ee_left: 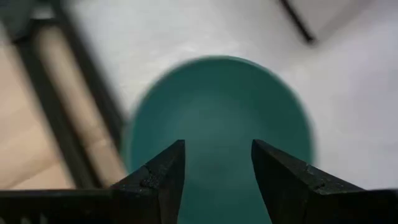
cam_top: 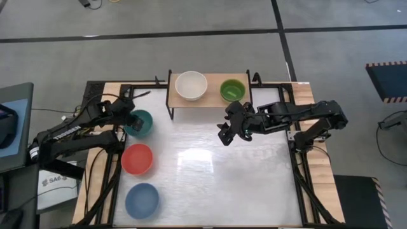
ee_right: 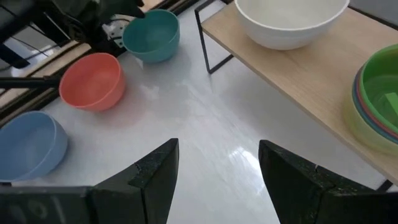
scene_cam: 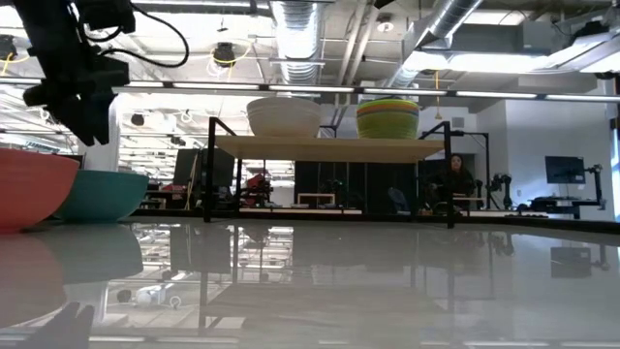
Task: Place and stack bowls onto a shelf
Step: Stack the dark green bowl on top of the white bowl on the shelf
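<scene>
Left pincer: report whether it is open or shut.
Open. The left pincer hangs over the teal bowl, its fingers apart and holding nothing.

**What I can't make out from here**

In my left wrist view the teal bowl [ee_left: 217, 124] is blurred. The green stack [ee_right: 380, 102] runs off the right wrist picture's edge (lower bowls show only as thin rims). In the low view, the red bowl [scene_cam: 29, 189] is cut off.
</scene>
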Tool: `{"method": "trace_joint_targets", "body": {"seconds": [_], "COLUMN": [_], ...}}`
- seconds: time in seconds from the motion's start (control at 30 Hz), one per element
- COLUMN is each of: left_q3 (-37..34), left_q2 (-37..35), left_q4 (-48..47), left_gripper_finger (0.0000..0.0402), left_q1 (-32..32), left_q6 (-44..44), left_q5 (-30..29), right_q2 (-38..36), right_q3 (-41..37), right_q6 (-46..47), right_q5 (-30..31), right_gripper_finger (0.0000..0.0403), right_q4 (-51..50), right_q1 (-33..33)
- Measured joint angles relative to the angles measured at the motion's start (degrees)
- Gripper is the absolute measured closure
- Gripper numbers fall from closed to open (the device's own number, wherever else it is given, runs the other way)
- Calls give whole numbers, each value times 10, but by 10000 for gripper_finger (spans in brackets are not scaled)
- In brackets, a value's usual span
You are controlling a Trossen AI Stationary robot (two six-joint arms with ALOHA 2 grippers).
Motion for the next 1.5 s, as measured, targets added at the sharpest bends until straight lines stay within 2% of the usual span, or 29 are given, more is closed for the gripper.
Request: {"method": "trace_joint_targets", "body": {"seconds": [0.13, 0.27, 0.4, 0.53, 0.73, 0.97, 1.27, 1.5], "left_q3": [0, 0, 0, 0, 0, 0, 12, 34], "left_q2": [13, 45, 93, 146, 222, 289, 282, 252], "left_q4": [-14, -38, -42, -25, 13, 36, 30, 31], "left_gripper_finger": [233, 233, 233, 233, 233, 233, 233, 233], "left_q1": [4, 24, 49, 81, 138, 195, 214, 214], "left_q6": [-54, -110, -119, -100, -22, 40, 48, 63], "left_q5": [-56, -74, -88, -97, -41, -39, -17, -42], "right_q2": [0, 0, 0, 0, 0, 0, 0, 0], "right_q3": [0, 0, 0, 0, 0, 0, 0, 0], "right_q6": [0, 0, 0, 0, -2, -2, -3, -17], "right_q5": [-1, -8, -15, -15, -15, -15, -15, -15], "right_gripper_finger": [155, 155, 155, 155, 155, 155, 155, 155], "right_q4": [6, 6, 6, 6, 4, -7, -14, -16], "right_q1": [0, 0, 0, 0, 4, 15, 16, -6]}}
